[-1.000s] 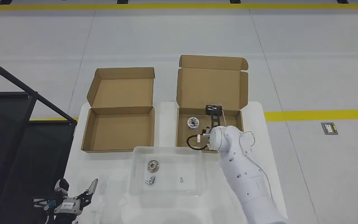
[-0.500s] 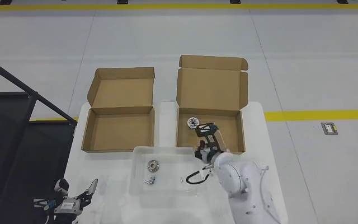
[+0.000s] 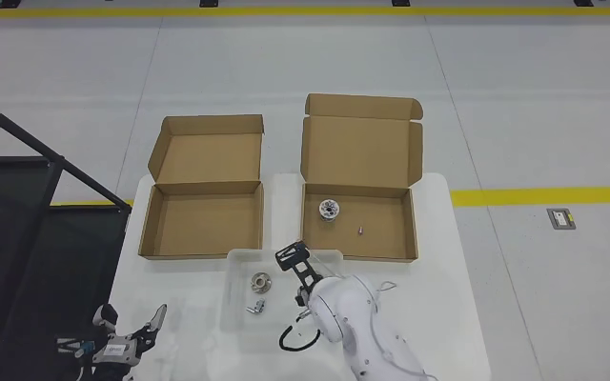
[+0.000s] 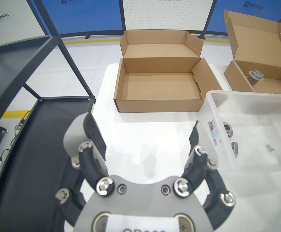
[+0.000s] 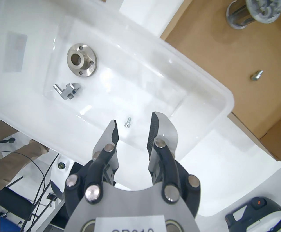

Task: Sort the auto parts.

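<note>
In the last second the right arm has come back from the right-hand box to the clear bin, and a small bolt (image 5: 256,75) now lies on that box's floor where its gripper had been.

Nearest us, at the tabletop's (image 4: 149,136) left corner, the left gripper (image 4: 142,120) hangs with its fingers spread wide and nothing between them. The right gripper (image 5: 135,119) hovers over the clear bin (image 5: 225,97), its fingers apart and empty, bracketing a small pin (image 5: 128,122) that lies on the bin floor close to one wall.

We judge the pin to be the next pick. To do it well, we would drop straight down with the fingers kept evenly either side, close across the shank and not its ends, and stay off the bin wall. The plastic floor looks slick, so the pin may skid or roll if one pad touches first.

Farther along the bin lie a bracket (image 5: 66,89) and a flanged hub (image 5: 81,60), well apart from the pin. A label (image 4: 215,130) is stuck on the bin wall; its print is too small for us to read.

Beyond the bin, the right-hand box (image 5: 208,55) holds the bolt and a toothed hub (image 5: 248,13). The left-hand box (image 3: 202,219) holds no parts.
</note>
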Controlling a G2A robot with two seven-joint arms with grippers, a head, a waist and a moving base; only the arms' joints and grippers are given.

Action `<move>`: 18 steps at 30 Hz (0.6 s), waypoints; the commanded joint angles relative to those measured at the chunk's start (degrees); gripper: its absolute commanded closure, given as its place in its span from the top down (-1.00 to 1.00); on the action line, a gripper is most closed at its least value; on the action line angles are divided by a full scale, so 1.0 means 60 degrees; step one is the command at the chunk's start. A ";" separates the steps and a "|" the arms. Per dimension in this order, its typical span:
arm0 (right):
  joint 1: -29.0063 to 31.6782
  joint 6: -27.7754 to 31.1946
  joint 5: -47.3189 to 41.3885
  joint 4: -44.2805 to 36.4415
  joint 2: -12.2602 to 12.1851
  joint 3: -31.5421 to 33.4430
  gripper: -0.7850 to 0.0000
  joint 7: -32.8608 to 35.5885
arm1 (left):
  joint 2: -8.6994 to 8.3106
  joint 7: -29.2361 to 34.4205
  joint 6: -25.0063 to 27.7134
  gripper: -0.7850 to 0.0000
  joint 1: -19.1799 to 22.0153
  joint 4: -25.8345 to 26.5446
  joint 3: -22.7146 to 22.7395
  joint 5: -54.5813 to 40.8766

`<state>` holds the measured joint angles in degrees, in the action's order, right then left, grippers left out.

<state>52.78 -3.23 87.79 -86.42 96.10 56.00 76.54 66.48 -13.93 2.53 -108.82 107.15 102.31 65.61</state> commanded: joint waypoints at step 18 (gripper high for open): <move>-0.1813 -0.2035 0.0010 0.3610 0.0894 -0.1548 -0.20 0.0920 | 0.0000 0.0000 0.0000 1.00 0.0000 0.0000 0.0000 0.0000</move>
<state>42.24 -15.11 88.18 -65.89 101.24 46.72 82.28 66.48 -13.93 2.53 -108.82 107.15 102.31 65.61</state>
